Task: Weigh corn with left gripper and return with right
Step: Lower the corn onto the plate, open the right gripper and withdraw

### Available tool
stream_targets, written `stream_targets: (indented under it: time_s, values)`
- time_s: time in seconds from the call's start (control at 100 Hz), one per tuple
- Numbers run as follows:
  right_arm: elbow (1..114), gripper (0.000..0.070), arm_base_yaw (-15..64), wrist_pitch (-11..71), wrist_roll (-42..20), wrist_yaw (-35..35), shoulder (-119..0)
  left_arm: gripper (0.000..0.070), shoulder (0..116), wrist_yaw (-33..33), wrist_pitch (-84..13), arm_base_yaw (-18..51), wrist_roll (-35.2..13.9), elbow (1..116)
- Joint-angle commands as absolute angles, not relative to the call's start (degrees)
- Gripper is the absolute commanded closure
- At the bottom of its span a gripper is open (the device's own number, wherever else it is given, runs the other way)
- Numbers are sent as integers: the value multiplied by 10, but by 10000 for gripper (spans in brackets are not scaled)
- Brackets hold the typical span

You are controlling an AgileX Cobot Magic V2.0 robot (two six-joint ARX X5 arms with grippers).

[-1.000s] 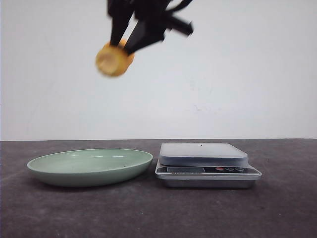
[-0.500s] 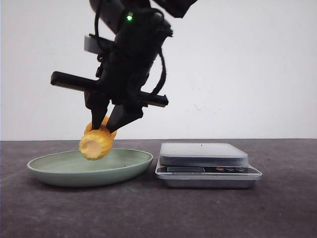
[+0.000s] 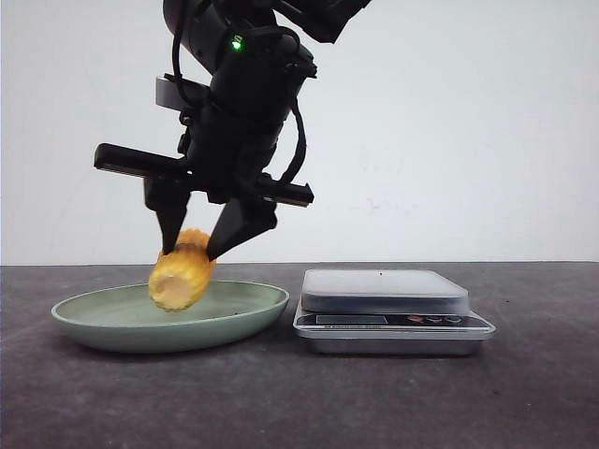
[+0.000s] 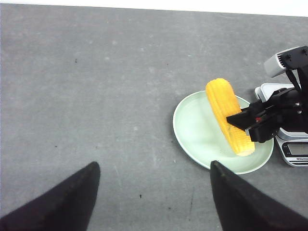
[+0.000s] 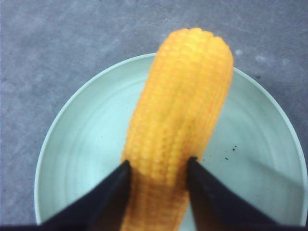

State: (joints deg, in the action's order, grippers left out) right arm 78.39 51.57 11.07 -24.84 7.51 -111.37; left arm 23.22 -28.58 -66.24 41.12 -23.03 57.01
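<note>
Silver digital scale at centre right stands beside pale green shallow plate. Right gripper clamps ribbed yellow-orange corn tilted over plate; left gripper jaws apart.

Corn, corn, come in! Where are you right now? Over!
Right gripper shut on the corn, low over the green plate. Left gripper open, empty, off to the side. Scale bare. Nothing in the way.
</note>
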Motion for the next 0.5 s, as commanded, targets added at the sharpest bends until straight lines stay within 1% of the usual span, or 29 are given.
stream_targets:
  time_s: [0.0, 0.08, 0.12, 0.22, 0.27, 0.49]
  values:
    - [797, 350, 520, 107, -244, 75, -1125, 266, 233, -289, -658, 415, -233, 576]
    - [797, 329, 520, 105, -244, 75, -1125, 266, 233, -289, -658, 415, -233, 576]
    - [798, 307, 520, 103, -244, 75, -1125, 266, 233, -289, -658, 415, -233, 576]
    - [809, 179, 515, 109, -230, 75, -1124, 266, 233, -289, -658, 415, -233, 576]
    - [820, 138, 511, 124, -213, 75, -1120, 266, 233, -289, -657, 415, -233, 576]
    - [897, 137, 465, 233, -165, 76, -1065, 266, 233, -289, -648, 415, -232, 576]
